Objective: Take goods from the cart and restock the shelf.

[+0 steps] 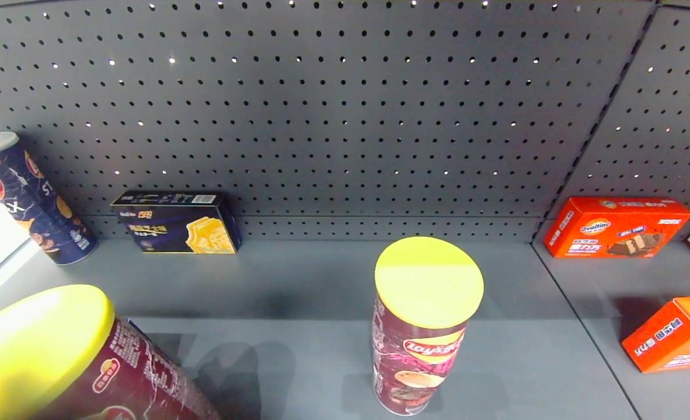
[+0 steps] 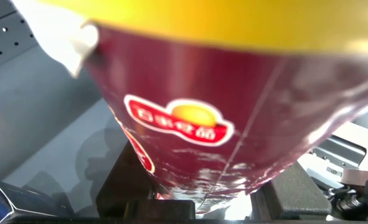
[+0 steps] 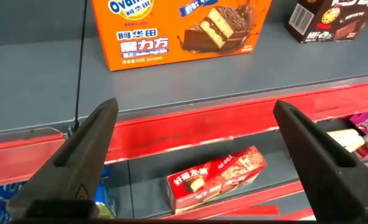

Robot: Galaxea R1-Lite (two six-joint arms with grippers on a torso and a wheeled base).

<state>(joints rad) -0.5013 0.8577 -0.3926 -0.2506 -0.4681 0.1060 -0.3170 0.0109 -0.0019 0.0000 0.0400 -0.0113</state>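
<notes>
Grey pegboard (image 1: 345, 116) behind a grey shelf (image 1: 298, 280): I have one can in hand on the left and nothing on the right.
My left gripper (image 2: 208, 193) is clamped on the held maroon can (image 1: 88, 373), its black pads (image 2: 131, 180) pressed to both sides of the lower body; the can leans at the shelf's near left corner, yellow lid towards me. A second maroon can (image 1: 421, 332) stands upright mid-shelf, well apart from it. A blue can (image 1: 30, 198) is at the far left, with a dark cracker box (image 1: 178, 223) near it against the back, and two orange boxes (image 1: 616, 227) in the bay to the right. My right gripper (image 3: 196, 106) is spread wide and holds nothing, hanging before a red rail (image 3: 190, 124) with a red box (image 3: 215, 177) on the level below.
</notes>
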